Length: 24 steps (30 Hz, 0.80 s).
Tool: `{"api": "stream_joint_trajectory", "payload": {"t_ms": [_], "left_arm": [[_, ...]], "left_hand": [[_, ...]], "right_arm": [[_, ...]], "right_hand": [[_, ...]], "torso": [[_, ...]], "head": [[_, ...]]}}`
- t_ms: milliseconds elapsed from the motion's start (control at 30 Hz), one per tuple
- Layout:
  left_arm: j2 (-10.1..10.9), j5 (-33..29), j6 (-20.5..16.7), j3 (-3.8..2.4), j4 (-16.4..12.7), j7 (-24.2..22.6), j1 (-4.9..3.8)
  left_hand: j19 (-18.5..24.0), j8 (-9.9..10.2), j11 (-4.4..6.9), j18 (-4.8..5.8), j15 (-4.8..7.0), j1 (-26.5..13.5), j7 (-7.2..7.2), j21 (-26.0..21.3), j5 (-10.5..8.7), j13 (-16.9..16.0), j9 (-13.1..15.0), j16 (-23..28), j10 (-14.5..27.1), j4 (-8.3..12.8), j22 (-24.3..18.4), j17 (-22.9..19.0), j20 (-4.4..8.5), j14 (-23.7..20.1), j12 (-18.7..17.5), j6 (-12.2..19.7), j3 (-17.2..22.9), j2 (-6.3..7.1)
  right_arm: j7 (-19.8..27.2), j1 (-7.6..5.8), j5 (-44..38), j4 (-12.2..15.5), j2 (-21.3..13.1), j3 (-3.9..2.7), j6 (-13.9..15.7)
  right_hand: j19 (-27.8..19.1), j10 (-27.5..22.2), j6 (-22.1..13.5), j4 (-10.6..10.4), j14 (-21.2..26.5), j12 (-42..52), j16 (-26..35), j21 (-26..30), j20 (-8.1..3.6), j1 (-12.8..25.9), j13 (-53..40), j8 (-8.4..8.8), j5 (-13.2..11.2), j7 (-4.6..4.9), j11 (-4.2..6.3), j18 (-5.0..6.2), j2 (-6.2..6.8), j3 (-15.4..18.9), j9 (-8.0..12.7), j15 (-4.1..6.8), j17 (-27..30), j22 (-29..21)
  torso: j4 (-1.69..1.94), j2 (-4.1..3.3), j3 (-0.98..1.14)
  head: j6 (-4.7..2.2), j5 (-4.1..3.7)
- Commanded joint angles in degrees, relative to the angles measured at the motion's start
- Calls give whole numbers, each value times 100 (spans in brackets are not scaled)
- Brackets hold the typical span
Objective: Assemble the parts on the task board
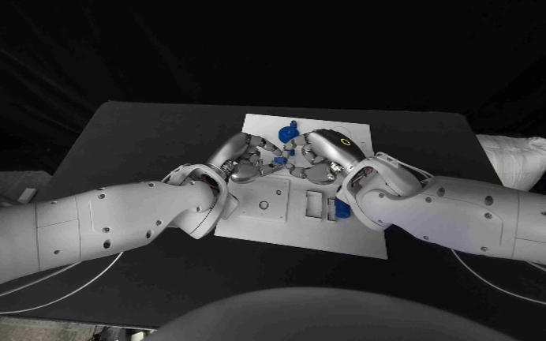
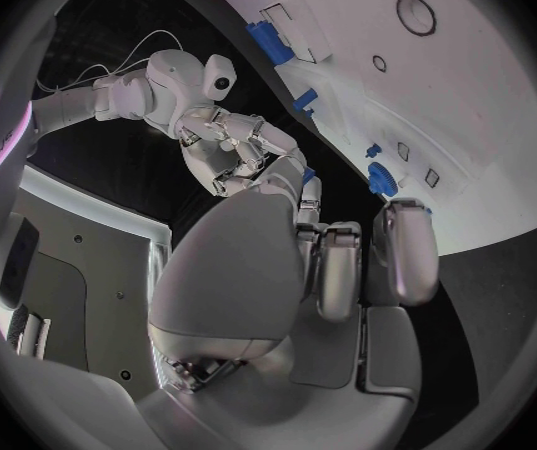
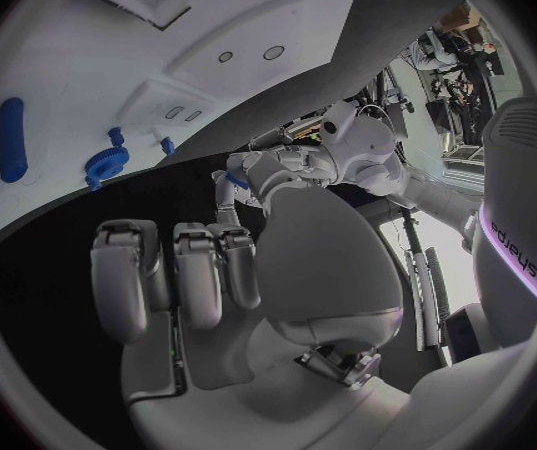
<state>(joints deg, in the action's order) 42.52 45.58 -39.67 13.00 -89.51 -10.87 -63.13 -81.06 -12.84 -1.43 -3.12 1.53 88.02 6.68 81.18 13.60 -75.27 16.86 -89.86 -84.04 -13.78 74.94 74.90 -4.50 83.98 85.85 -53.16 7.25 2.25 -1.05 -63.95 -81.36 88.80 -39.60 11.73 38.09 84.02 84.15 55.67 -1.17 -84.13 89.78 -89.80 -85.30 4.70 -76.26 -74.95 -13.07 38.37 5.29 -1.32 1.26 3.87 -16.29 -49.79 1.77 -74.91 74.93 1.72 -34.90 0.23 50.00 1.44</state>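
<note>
The left hand (image 1: 242, 157) and the right hand (image 1: 322, 155) meet over the far part of the white task board (image 1: 353, 134); a small blue part (image 1: 280, 161) sits between their fingertips, but I cannot tell which one holds it; a blue gear (image 1: 287, 130) lies just beyond both hands, nearer to the right one; black worktop (image 1: 148, 136) all round.

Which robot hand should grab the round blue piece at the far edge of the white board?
Probably the right hand. In the head view the round blue part lies just beyond its fingers, while the left hand sits slightly farther over on the task board.
</note>
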Motion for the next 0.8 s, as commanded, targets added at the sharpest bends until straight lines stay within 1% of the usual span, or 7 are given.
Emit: {"api": "stream_joint_trajectory", "payload": {"t_ms": [33, 100, 300, 633, 733, 800], "left_arm": [[2, 125, 395, -9, 9, 10, -8], [10, 143, 483, -9, 20, 36, -8], [33, 228, 600, -8, 49, 104, -8], [124, 316, 623, -8, 74, 161, -7], [185, 369, 570, -8, 59, 157, -8], [235, 458, 534, -8, 49, 159, -8]], "left_hand": [[-2, 42, -54, 3, -36, -57, 7, -49, -49, -691, -49, -14, -116, -57, 725, 1510, -53, 602, -55, 67, -12, 41], [17, 75, -67, -3, -48, -68, 21, -69, -73, -653, -88, -14, -90, -89, 715, 1510, -66, 602, -80, 92, -32, 64], [45, 141, -92, -11, -72, -45, 49, -98, -100, -588, -166, -14, -45, -129, 704, 1510, -91, 602, -123, 156, -46, 85], [72, 187, -111, -19, -91, 7, 72, -127, -99, -551, -225, -14, -17, -135, 691, 1510, -110, 602, -147, 204, -45, 102], [73, 197, -116, -19, -94, 17, 77, -129, -98, -547, -237, -14, -13, -137, 692, 1510, -114, 602, -149, 217, -45, 108], [74, 203, -118, -19, -96, 23, 80, -129, -98, -543, -244, -14, -10, -137, 693, 1510, -116, 602, -152, 224, -46, 111]], "right_arm": [[20, 9, 24, -25, 10, 4, -69], [24, 9, 32, -46, 18, 4, -63], [27, 9, 37, -82, 31, 4, -84], [-3, -8, -235, -164, 41, 3, -111], [-11, -54, -455, -209, 59, 3, -214], [-24, -108, -615, -239, 72, 3, -391]], "right_hand": [[244, 585, 3, 37, -587, 22, -20, -7, -42, 15, -1505, -40, -27, -39, 40, 16, -69, -3, -22, 44, -1509, 1321], [244, 585, -4, 37, -587, 22, -20, -6, -43, 19, -1505, -42, -37, -40, 41, 16, -72, -4, -33, 45, -1509, 1321], [244, 585, -15, 37, -587, 22, -20, -6, -45, 23, -1505, -42, -46, -40, 42, 16, -76, -5, -43, 47, -1509, 1321], [248, 585, -28, 38, -587, 22, -20, -11, -46, 24, -1505, -39, -52, -40, 43, 14, -77, -7, -49, 48, -1509, 1323], [262, 585, -36, 39, -587, 22, -20, -29, -47, 26, -1505, -36, -54, -39, 43, 9, -75, -7, -52, 48, -1509, 1330], [274, 585, -54, 41, -587, 22, -20, -45, -49, 28, -1505, -26, -45, -36, 42, 4, -73, -14, -53, 49, -1509, 1336]], "torso": [[2, 0, 0], [-1, 3, 0], [-1, 2, 0], [-5, 1, 0], [-3, -1, 0], [2, -2, 1]], "head": [[0, 12], [0, 30], [0, 50], [0, 70], [0, 80], [0, 87]]}}
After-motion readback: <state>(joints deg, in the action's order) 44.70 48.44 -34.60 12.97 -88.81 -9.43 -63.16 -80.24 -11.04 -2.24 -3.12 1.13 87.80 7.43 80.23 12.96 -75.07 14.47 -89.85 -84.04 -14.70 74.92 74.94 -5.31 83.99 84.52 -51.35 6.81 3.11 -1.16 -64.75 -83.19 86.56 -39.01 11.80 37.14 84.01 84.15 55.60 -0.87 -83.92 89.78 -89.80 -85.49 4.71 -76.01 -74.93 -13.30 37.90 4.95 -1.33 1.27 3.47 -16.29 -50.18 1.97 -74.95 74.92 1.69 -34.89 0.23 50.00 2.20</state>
